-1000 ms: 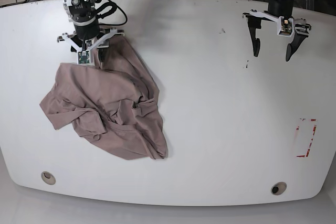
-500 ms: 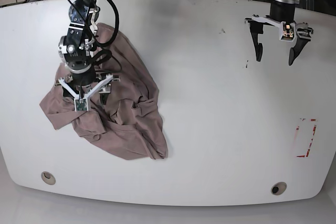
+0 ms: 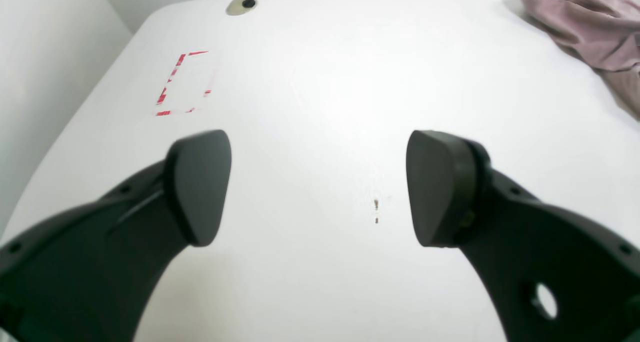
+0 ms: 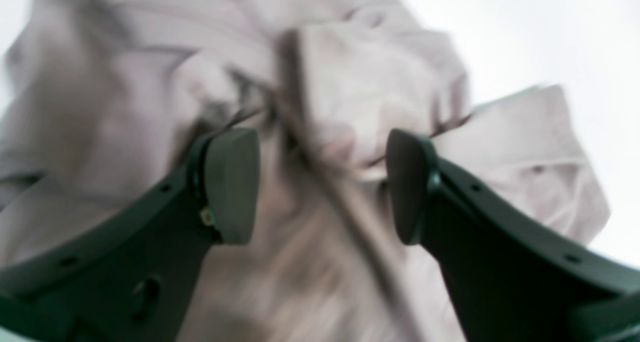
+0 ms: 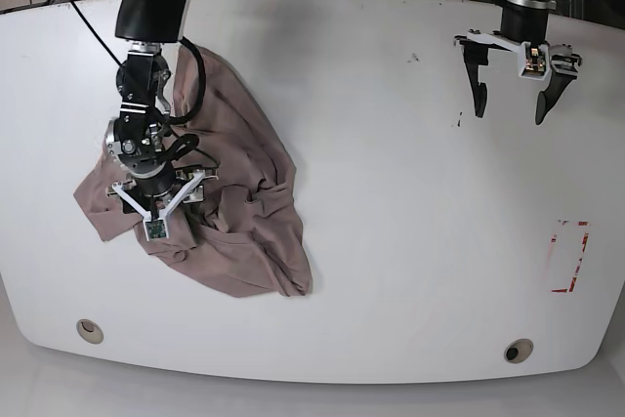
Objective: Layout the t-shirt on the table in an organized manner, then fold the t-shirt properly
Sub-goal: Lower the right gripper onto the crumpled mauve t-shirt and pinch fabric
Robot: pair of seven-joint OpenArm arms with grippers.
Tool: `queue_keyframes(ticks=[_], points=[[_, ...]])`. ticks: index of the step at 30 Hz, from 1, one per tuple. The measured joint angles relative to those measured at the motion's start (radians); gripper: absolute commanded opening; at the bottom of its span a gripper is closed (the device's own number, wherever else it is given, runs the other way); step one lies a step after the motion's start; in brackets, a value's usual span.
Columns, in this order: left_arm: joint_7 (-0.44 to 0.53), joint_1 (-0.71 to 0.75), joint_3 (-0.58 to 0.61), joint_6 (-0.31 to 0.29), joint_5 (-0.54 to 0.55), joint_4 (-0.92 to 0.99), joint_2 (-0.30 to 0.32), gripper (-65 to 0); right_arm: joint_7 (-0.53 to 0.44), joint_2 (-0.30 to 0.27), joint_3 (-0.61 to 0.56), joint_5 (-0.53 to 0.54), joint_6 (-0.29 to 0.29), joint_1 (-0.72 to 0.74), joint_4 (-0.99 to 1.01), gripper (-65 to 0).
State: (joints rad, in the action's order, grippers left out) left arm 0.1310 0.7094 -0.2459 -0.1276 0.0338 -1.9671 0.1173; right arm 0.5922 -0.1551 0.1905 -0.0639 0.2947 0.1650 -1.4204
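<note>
My right gripper (image 4: 322,187), open, over the crumpled t-shirt (image 5: 229,192) near the table's (image 5: 391,241) left edge: soft, limp cloth, best pinched at a hem; left gripper (image 3: 317,187) open, empty.

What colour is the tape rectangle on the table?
Red and white, broken outline: the tape rectangle, clearest in the left wrist view.

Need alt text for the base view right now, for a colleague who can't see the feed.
A crumpled mauve t-shirt lies on the left of a white table, with the right gripper open just above it. The left gripper hangs open over bare table at upper right. A red-white tape rectangle marks the right edge.
</note>
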Motion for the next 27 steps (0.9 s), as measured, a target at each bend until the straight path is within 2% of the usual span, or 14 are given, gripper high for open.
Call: queue_keyframes(ticks=[8, 15, 23, 27], points=[[-0.003, 0.0, 0.0, 0.001, 0.0, 0.0, 0.0, -13.5, -0.062, -0.019, 0.001, 0.0, 0.0, 0.055, 0.156, -27.0], [-0.002, 0.004, 0.0, 0.0, 0.0, 0.0, 0.003, -13.5, -0.117, -0.024, 0.002, 0.002, 0.002, 0.061, 0.2, -27.1], [-0.002, 0.005, 0.0, 0.0, 0.0, 0.0, 0.003, -13.5, -0.122, -0.033, 0.005, 0.008, 0.0, 0.1, 0.219, -27.1], [-0.002, 0.005, 0.0, 0.001, 0.0, 0.0, 0.003, -13.5, -0.132, -0.034, 0.006, 0.008, 0.001, 0.148, 0.289, -27.1]])
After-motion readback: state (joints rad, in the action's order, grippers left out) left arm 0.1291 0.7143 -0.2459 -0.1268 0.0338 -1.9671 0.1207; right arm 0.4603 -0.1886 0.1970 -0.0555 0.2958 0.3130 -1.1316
